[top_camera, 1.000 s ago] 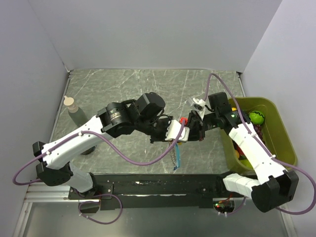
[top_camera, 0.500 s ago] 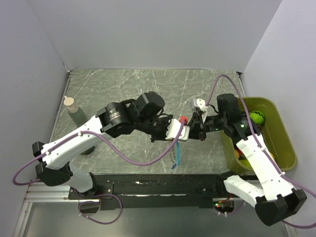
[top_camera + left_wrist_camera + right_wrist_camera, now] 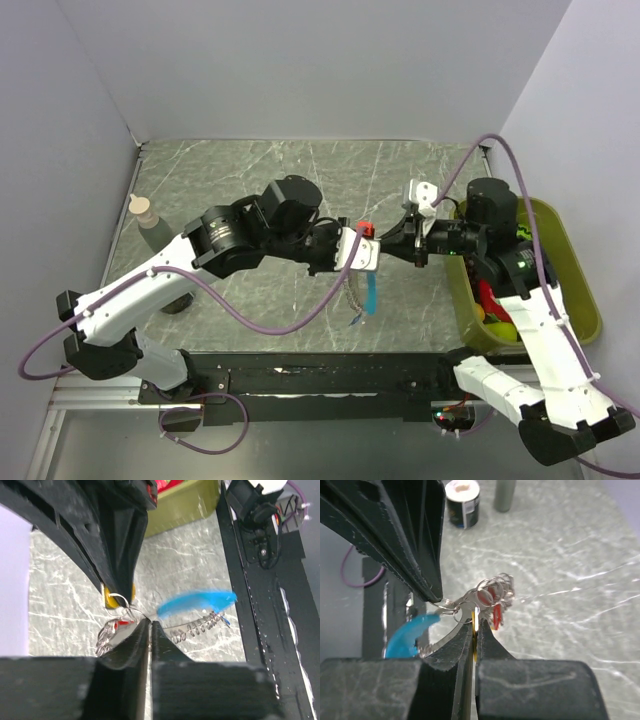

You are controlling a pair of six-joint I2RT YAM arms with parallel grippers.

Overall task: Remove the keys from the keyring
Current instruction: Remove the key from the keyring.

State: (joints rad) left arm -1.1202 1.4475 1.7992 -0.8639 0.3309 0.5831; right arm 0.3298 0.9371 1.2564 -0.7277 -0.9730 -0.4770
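Silvery-grey wire links of the keyring [image 3: 493,587] hang in the air above the middle of the desk [image 3: 250,180], strung between the two tools; the left tool [image 3: 149,625] has its fingers almost pressed together, a thin slit between them, nipping a wire loop at the tips; the right tool [image 3: 474,621] is pressed tight on a yellow-orange key [image 3: 118,598]; a red key [image 3: 496,616] sits just beside its tips; the light-blue strip [image 3: 370,296] dangles below, beside the keyring's coiled tail; an olive bin [image 3: 575,290] stands at the desk's right edge.
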